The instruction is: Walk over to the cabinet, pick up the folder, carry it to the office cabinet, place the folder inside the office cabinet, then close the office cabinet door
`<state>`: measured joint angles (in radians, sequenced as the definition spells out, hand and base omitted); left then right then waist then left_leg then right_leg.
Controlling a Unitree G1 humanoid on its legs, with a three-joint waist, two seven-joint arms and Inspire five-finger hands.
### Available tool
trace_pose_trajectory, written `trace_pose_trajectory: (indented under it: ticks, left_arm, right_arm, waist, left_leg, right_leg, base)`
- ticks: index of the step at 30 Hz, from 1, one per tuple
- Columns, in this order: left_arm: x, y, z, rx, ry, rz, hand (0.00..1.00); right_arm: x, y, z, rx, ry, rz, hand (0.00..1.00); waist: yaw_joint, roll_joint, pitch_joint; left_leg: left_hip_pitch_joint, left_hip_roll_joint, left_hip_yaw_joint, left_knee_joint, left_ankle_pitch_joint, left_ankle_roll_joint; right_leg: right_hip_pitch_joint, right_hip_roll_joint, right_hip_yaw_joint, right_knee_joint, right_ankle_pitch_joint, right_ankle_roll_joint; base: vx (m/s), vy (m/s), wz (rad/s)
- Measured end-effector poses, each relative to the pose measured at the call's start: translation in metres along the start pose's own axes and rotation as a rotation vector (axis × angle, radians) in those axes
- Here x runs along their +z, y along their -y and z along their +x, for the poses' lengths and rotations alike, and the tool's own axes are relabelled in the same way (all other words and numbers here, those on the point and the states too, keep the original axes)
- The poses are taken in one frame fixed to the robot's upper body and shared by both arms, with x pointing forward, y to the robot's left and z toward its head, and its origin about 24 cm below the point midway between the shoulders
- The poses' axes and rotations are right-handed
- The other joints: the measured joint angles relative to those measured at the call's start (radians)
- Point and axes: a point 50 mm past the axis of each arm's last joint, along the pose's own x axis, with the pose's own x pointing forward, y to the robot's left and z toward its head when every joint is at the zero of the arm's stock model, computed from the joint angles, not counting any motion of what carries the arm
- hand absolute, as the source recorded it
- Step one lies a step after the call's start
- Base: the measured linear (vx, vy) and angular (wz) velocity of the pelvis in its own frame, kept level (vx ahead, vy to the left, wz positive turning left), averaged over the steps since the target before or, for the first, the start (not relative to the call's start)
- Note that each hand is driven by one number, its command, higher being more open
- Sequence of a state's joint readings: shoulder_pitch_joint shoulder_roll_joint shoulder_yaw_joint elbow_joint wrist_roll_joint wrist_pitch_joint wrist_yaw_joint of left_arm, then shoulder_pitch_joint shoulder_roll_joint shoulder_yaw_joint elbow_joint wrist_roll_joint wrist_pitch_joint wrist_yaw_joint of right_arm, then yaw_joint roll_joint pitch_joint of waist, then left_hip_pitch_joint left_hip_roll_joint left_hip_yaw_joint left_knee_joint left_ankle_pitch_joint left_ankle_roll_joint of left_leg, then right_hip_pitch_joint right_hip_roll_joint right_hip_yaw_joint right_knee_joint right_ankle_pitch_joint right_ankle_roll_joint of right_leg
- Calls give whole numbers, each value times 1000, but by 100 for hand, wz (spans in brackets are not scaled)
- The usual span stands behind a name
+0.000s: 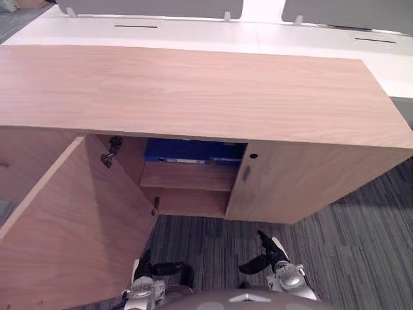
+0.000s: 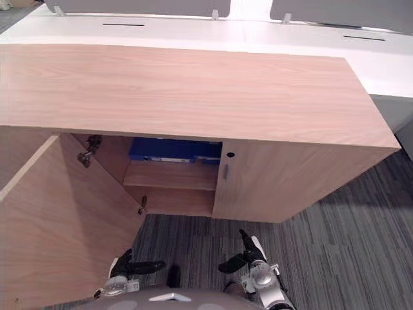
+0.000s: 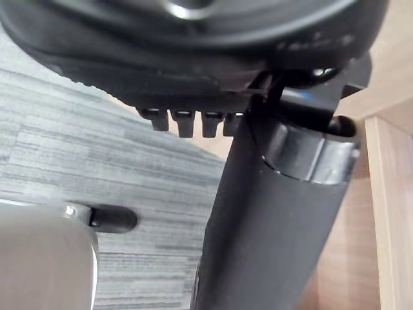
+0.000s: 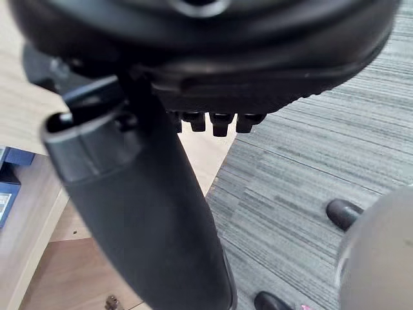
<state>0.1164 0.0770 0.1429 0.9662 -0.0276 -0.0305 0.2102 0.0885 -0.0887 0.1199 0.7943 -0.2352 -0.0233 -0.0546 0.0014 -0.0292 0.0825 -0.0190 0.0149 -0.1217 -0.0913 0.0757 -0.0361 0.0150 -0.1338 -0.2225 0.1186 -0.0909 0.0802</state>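
Note:
A blue folder (image 1: 193,152) lies flat on the upper shelf (image 1: 187,175) inside the wooden office cabinet (image 1: 193,90), under its top board. The cabinet's left door (image 1: 71,219) stands swung wide open towards me, and its right door (image 1: 290,181) is closed. My left hand (image 1: 164,268) hangs low beside the open door's edge, open and holding nothing. My right hand (image 1: 261,260) hangs low in front of the closed door, open and empty too. The right wrist view catches a corner of the blue folder (image 4: 8,187) past the thumb (image 4: 142,213).
A white desk (image 1: 193,32) with grey partitions runs behind the cabinet. Striped grey carpet (image 1: 348,245) covers the floor in front and to the right. The open door takes up the space at my left.

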Motion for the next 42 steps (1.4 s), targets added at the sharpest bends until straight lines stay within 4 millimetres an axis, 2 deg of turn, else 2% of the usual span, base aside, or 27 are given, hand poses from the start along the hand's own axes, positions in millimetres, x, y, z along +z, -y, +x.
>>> trace_pose_trajectory:
  ticks: [3, 8, 10, 12, 13, 14, 15, 16, 17, 18, 19, 20, 21, 22, 23, 24, 25, 27, 29, 32, 34, 37, 42]
  left_arm:
    - [-4, -4, 0, 33, -27, -94, 100]
    - [-13, -15, -2, 92, -66, -215, 100]
    - [-7, -20, -1, 119, -44, -275, 100]
    - [0, -25, -1, 143, -16, -336, 100]
    - [10, -30, -1, 170, 28, -379, 100]
    - [15, -33, -2, 178, 54, -399, 100]
    - [21, -38, -4, 198, 87, -426, 100]
    - [31, -42, -7, 212, 138, -450, 100]
    - [39, -47, -7, 234, 172, -484, 100]
    - [47, -47, -6, 237, 195, -493, 100]
    - [56, -46, -7, 238, 225, -505, 100]
    - [52, -44, -8, 240, 217, -507, 100]
    - [51, -42, -9, 240, 210, -512, 100]
    - [49, -37, -9, 235, 199, -519, 100]
    - [48, -35, -9, 232, 197, -516, 100]
    - [47, -35, -9, 229, 195, -504, 100]
    - [44, -35, -10, 233, 186, -501, 100]
    - [37, -38, -11, 249, 171, -496, 100]
    - [34, -42, -15, 279, 177, -472, 100]
    - [52, -49, -22, 303, 276, -439, 100]
    - [73, -47, -27, 286, 370, -383, 100]
    - [93, -42, -32, 263, 458, -340, 100]
    - [108, -37, -35, 250, 517, -297, 100]
  right_arm:
    - [2, 0, 1, -10, -1, 23, 100]
    - [-8, 1, 0, -23, -49, 38, 100]
    - [-11, 6, 0, -62, -66, 64, 100]
    - [-12, 9, 0, -83, -74, 83, 100]
    - [-9, 11, 0, -101, -63, 98, 100]
    - [-6, 13, 0, -112, -48, 106, 100]
    - [0, 15, 1, -127, -22, 126, 100]
    - [9, 18, 1, -148, 11, 156, 100]
    - [17, 17, 3, -166, 34, 193, 100]
    - [22, 19, 3, -182, 50, 206, 100]
    - [27, 22, 4, -194, 67, 213, 100]
    - [28, 23, 3, -202, 76, 216, 100]
    - [28, 25, 3, -211, 79, 219, 100]
    - [27, 30, 2, -237, 77, 226, 100]
    - [27, 30, 2, -242, 74, 234, 100]
    - [27, 26, 3, -236, 71, 249, 100]
    - [28, 23, 3, -230, 67, 256, 100]
    - [25, 20, 5, -218, 47, 256, 100]
    - [21, 17, 6, -209, 22, 252, 100]
    - [13, 16, 6, -207, -16, 246, 100]
    - [10, 18, 6, -210, -30, 238, 100]
    - [10, 16, 7, -202, -34, 229, 100]
    - [8, 10, 8, -175, -56, 206, 100]
  waist:
    - [0, 0, -1]
    - [4, 3, -1]
    - [10, 8, 2]
    - [29, 9, 9]
    - [49, 8, 18]
    - [50, 5, 25]
    - [55, 4, 33]
    - [54, 10, 35]
    - [46, -24, 29]
    - [42, -28, 39]
    - [53, -23, 42]
    - [49, -11, 40]
    - [45, -2, 41]
    - [43, 11, 34]
    - [41, 3, 35]
    - [44, -22, 32]
    - [42, -34, 24]
    - [44, -33, 23]
    - [47, -26, 24]
    - [46, -15, 31]
    - [43, -6, 29]
    - [39, 3, 30]
    - [16, 8, 32]
  left_leg:
    - [1, -6, -31, -2, 8, -3]
    - [-16, -10, -119, -2, 27, -13]
    - [-48, -17, -195, 3, 48, -21]
    - [-60, -19, -230, 3, 62, -26]
    - [-69, -28, -239, 8, 77, -27]
    - [-73, -35, -236, 19, 79, -27]
    - [-91, -44, -209, 34, 86, -17]
    - [-107, -37, -113, 18, 47, 81]
    - [-132, -16, 29, 42, -25, 79]
    - [-180, -4, 99, 147, -58, 73]
    - [-244, 40, 202, 374, -92, 71]
    - [-243, 72, 270, 484, -153, 54]
    - [-235, 78, 290, 486, -171, 48]
    - [-211, 72, 297, 428, -178, 40]
    - [-190, 59, 289, 377, -165, 32]
    - [-145, 20, 285, 270, -106, 34]
    - [-116, -1, 280, 195, -68, 37]
    - [-69, -14, 282, 109, -28, 37]
    - [-15, -17, 286, 21, 12, 35]
    - [6, -15, 282, 1, 23, 34]
    - [15, -13, 286, -4, 24, 33]
    - [35, -7, 301, -4, 25, 32]
    - [53, 2, 309, -5, 27, 27]
  right_leg:
    - [10, -2, -9, -5, -19, 1]
    - [41, 3, -95, -7, -45, -7]
    - [42, 8, -159, 3, -61, -14]
    - [43, 8, -185, 28, -73, -20]
    - [43, 1, -201, 65, -97, -27]
    - [43, -4, -206, 82, -109, -30]
    - [40, -12, -230, 110, -126, -34]
    - [28, -20, -275, 125, -147, -52]
    - [26, -41, -316, 107, -143, -45]
    - [26, -52, -343, 112, -143, -44]
    - [24, -60, -376, 134, -145, -46]
    - [35, -63, -400, 168, -155, -43]
    - [41, -62, -406, 179, -159, -37]
    - [41, -51, -376, 189, -163, -31]
    - [37, -52, -343, 179, -162, -30]
    - [40, -53, -264, 136, -154, -27]
    - [47, -53, -229, 100, -147, -14]
    - [64, -51, -211, 69, -133, -1]
    - [82, -45, -200, 46, -120, -3]
    - [103, -29, -161, 20, -101, -11]
    - [111, -20, -140, 13, -96, -15]
    - [130, -11, -118, -3, -81, -20]
    - [141, -3, -97, -7, -76, -23]
  base:
    - [-31, -34, 24]
    - [-17, -68, 56]
    - [-3, -87, 94]
    - [6, -71, 85]
    - [-6, -44, 83]
    - [-22, -30, 88]
    - [-92, 22, 80]
    - [-124, 43, 109]
    - [-121, 42, 112]
    - [-65, 35, 104]
    - [32, 64, 81]
    - [70, 93, 68]
    - [113, 142, 74]
    - [57, 119, 60]
    - [19, 150, 57]
    - [3, 121, 36]
    - [-3, 107, 25]
    - [7, 34, 2]
    - [16, -2, -8]
    - [1, -3, -1]
    - [-26, -19, -6]
    - [-36, 1, -17]
    - [-77, -5, -10]
